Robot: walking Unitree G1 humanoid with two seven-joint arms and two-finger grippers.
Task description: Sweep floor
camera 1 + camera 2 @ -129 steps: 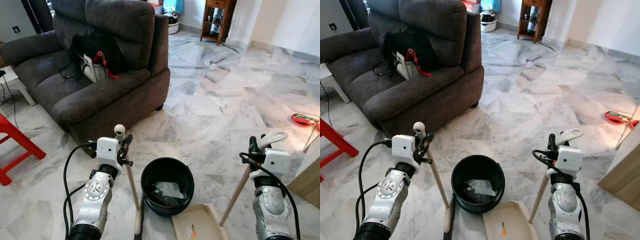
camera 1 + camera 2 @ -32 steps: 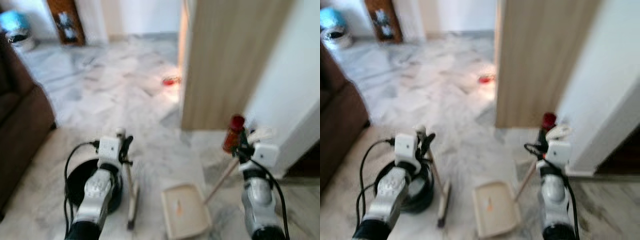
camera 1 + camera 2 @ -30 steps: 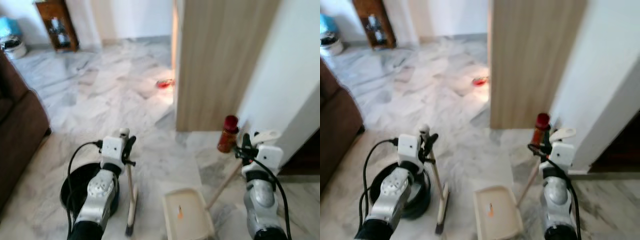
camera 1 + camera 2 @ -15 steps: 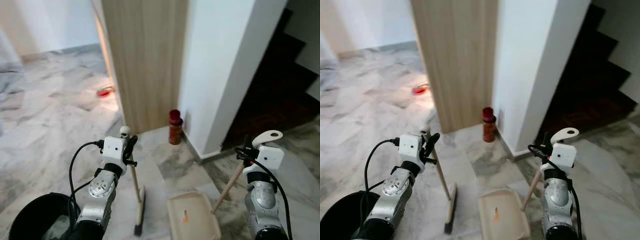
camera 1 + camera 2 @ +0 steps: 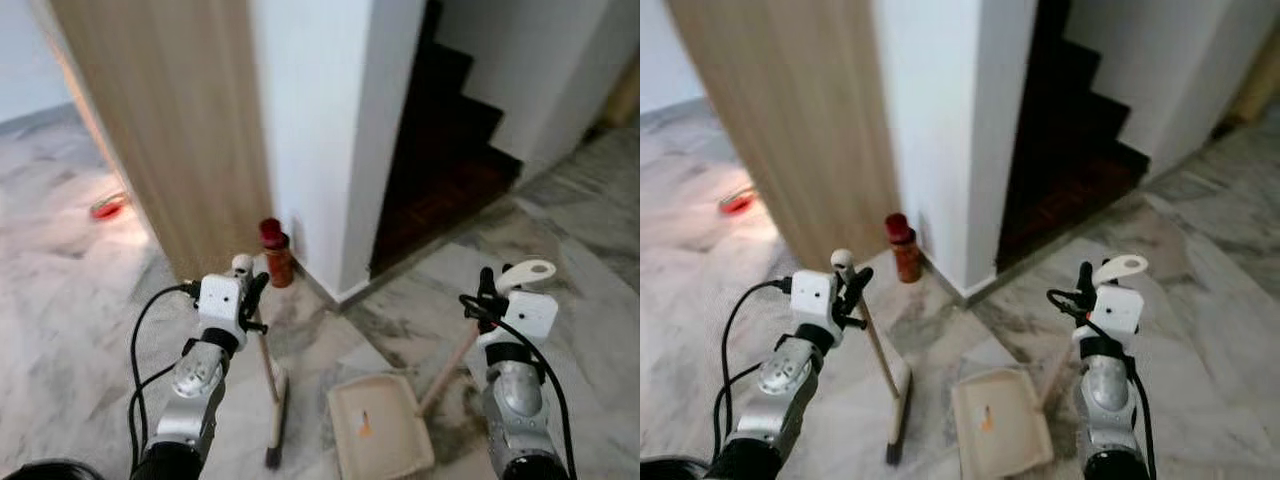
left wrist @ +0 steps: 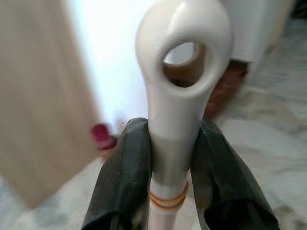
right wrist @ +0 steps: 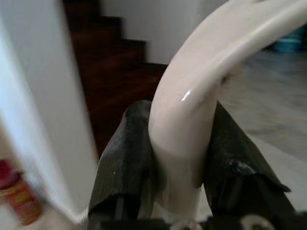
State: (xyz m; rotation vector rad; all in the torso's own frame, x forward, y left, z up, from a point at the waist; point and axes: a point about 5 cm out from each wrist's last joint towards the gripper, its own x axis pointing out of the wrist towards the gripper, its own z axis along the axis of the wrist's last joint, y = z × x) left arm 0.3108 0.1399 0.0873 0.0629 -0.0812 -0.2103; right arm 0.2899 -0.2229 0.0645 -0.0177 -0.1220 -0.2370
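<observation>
marble floor point(image 5: 80, 330) with dustpan point(image 5: 380, 432), broom point(image 5: 276, 400)

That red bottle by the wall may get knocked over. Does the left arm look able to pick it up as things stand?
Probably not: the left pincer is shut on the broom handle, so it has no free grip, though the floor towards the red bottle looks open.

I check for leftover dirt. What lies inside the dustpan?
On the dustpan lies one small orange scrap. Its rear edge is just inside the picture.

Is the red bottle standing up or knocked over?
Standing up. The bottle sits upright on the floor, red cap on top, beside the wall's corner.
</observation>
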